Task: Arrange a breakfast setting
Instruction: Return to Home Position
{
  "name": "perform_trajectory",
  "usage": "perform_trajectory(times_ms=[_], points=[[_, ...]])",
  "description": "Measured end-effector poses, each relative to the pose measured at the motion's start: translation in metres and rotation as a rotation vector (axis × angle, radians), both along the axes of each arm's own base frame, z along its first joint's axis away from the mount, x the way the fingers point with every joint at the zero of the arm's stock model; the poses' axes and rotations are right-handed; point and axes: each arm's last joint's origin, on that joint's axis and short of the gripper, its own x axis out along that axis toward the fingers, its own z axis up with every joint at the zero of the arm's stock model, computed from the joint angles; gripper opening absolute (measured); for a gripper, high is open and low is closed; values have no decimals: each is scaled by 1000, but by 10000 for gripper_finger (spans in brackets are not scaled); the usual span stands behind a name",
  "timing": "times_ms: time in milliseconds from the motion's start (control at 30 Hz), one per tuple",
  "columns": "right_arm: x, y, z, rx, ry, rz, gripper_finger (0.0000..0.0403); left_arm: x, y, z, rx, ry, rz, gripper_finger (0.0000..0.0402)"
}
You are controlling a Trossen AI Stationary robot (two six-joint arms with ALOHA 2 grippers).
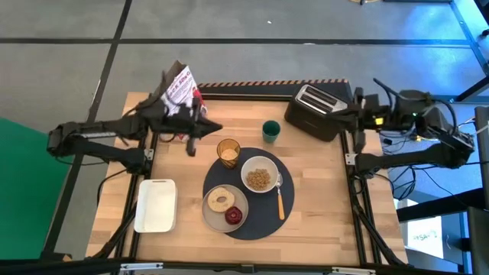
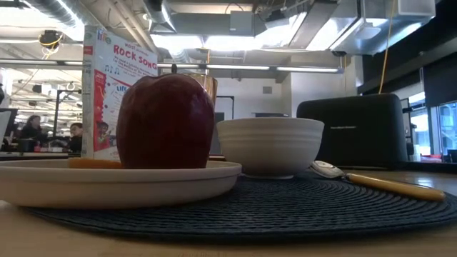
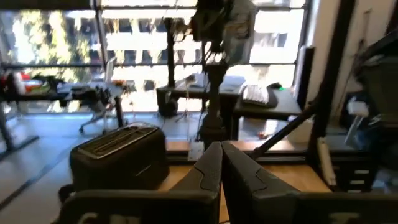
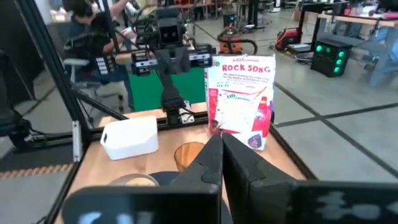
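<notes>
A round dark grey mat lies at the table's middle front. On it stand a white bowl of cereal, a white plate with a bagel and a red apple, and an orange-handled spoon to the bowl's right. An amber tumbler stands at the mat's far edge. My left gripper is shut and empty, above the table just beyond the tumbler, pointing right. My right gripper is shut and empty at the table's far right, beside the toaster.
A black toaster stands at the far right, a green cup left of it, and a cereal box at the far left. A white tray lies at the near left. People sit in the room behind.
</notes>
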Motion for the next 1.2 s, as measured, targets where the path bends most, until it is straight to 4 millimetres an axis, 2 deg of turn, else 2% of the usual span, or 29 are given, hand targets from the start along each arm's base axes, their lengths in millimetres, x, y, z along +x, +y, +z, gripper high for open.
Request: perform_trajectory(times_ms=[133,267,367,467,700,933,1033,1200], points=[[-14,1,-31,52,-48,-9,0,-25,-7,-33,-56,-14,-24,2],[-18,0,-75,54,-70,-58,1,-48,-8,-62,-114,-12,73,3],[-20,-1,-109,134,-22,-103,0,-59,-9,-79,-112,2,89,3],[-23,0,-133,184,4,-78,0,-65,-11,-91,-120,7,75,3],[-40,3,-155,130,-46,-12,0,-82,-15,-111,-103,-9,70,2],[-60,4,-169,110,-239,-26,0,-97,-18,-127,-20,-57,72,2],[-55,4,-175,129,-295,-28,0,-101,-18,-135,-20,-65,74,2],[-34,3,-199,147,-229,6,0,-104,-19,-150,-48,-52,74,1]])
